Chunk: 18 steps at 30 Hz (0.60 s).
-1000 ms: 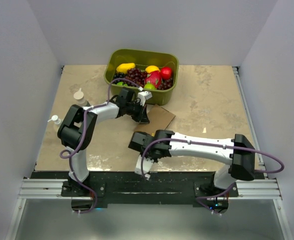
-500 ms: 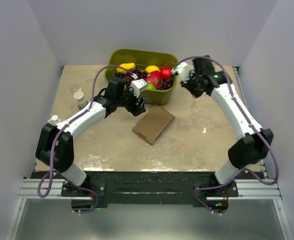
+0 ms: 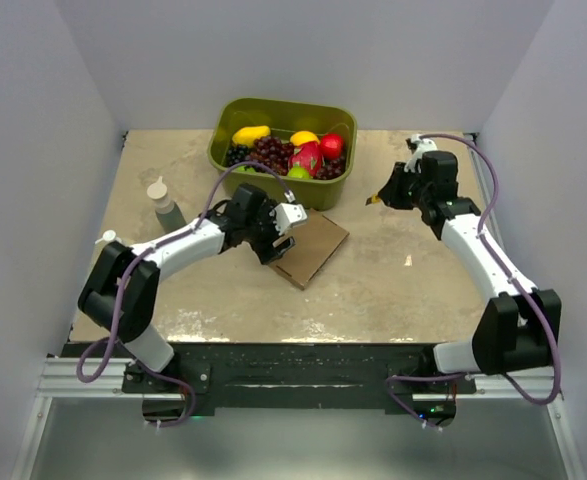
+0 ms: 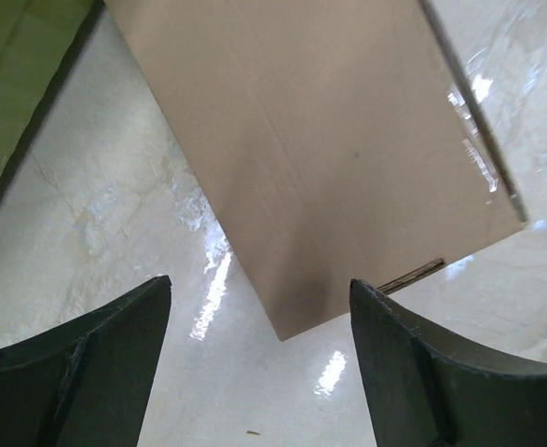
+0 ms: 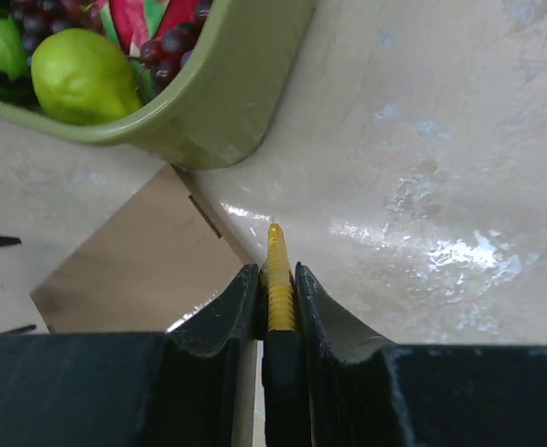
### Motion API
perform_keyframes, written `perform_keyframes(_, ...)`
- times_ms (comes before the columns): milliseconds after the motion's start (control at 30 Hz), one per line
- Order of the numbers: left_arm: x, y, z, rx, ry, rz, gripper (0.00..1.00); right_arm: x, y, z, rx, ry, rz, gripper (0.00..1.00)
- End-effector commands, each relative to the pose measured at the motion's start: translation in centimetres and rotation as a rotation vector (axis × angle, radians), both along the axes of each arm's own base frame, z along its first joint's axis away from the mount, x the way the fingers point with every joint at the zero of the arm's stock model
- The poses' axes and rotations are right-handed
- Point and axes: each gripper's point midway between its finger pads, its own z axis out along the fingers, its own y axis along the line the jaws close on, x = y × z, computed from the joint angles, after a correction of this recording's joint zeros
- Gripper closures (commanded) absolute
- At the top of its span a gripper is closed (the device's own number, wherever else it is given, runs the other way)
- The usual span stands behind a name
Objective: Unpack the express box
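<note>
The express box [image 3: 309,248] is a flat brown cardboard mailer lying shut on the table in front of the green tub. My left gripper [image 3: 279,240] hovers at the box's left corner, jaws wide open with nothing between them. In the left wrist view the box [image 4: 320,140] fills the upper frame and its near corner lies between my dark fingers [image 4: 96,363]. My right gripper [image 3: 383,197] is off to the right of the tub, shut on a thin yellow ribbed tool [image 5: 277,275] with a black lower part. The box's edge [image 5: 152,270] shows beyond that gripper [image 5: 276,289].
An olive-green tub [image 3: 273,104] of fruit stands at the back centre, its corner [image 5: 226,112] close ahead of the right wrist. A grey bottle [image 3: 165,205] and a small white pump bottle [image 3: 106,239] stand at the left. Grey walls close in both sides and the back.
My left gripper has opened, risen and shifted to the box's left corner. The right arm swung from low at the front centre up to the tub, then out to the right.
</note>
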Motion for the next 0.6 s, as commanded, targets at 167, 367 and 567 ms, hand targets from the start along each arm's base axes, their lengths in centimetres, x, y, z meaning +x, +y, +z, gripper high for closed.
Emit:
perform_keyframes(167, 1.0, -6.3, 2.5, -0.109, -0.052, -0.262, 0.18, 2.1, -0.5, -3.0, 0.322, 0.149, -0.207, 1.0)
perform_keyframes(367, 0.3, -10.6, 0.6, -0.096, -0.031, -0.188, 0.17, 2.0, -1.5, -3.4, 0.311, 0.154, -0.249, 1.0)
perform_keyframes(567, 0.0, -9.7, -4.2, 0.08, -0.037, -0.022, 0.15, 2.5, -2.3, -3.7, 0.35, 0.169, -0.298, 1.0)
